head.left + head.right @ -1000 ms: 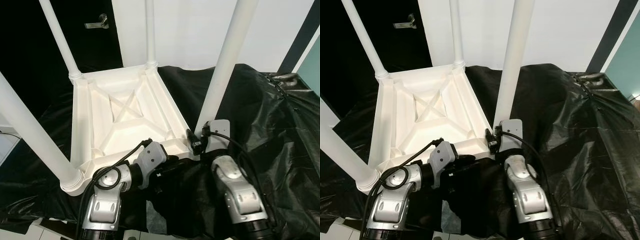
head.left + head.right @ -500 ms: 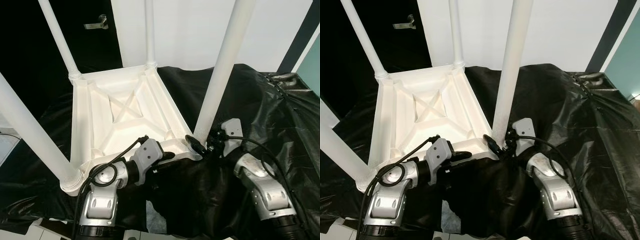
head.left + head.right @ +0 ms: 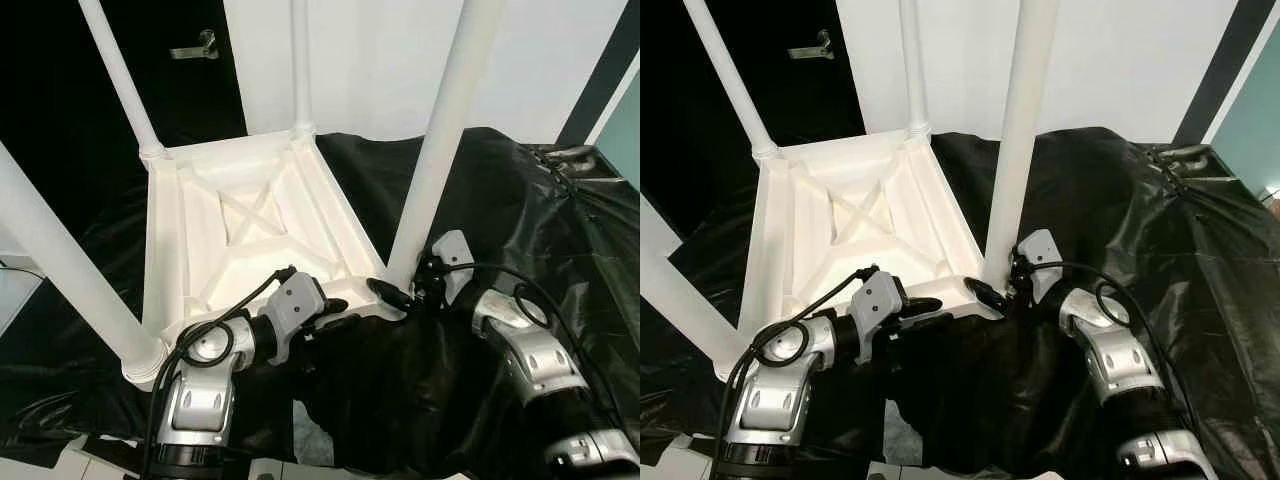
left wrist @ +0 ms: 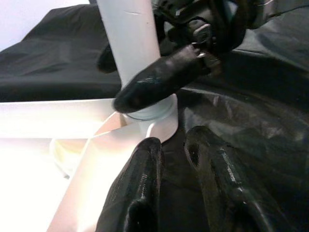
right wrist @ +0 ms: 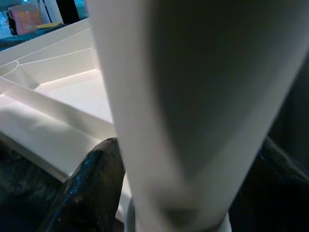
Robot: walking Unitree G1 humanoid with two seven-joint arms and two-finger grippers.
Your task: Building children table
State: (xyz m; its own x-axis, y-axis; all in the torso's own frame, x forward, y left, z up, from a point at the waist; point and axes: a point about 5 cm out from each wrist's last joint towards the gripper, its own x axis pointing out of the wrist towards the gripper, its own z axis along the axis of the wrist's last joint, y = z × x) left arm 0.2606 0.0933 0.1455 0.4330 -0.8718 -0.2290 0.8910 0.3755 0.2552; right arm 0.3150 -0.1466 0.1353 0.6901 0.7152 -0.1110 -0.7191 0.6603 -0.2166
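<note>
Right tool [image 3: 400,292] clasps our near table leg [image 3: 430,165] at its base; our left tool [image 4: 181,159], fingers nearly together and empty, rests by the upturned tabletop [image 3: 250,235] on the black-draped surface [image 3: 520,200]. Twisting unevenly could cross-thread or tip the leg.

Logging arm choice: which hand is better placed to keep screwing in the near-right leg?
Right. The right hand straddles the white round plastic leg at its base; the left hand rests beside the upturned white table's corner.
</note>
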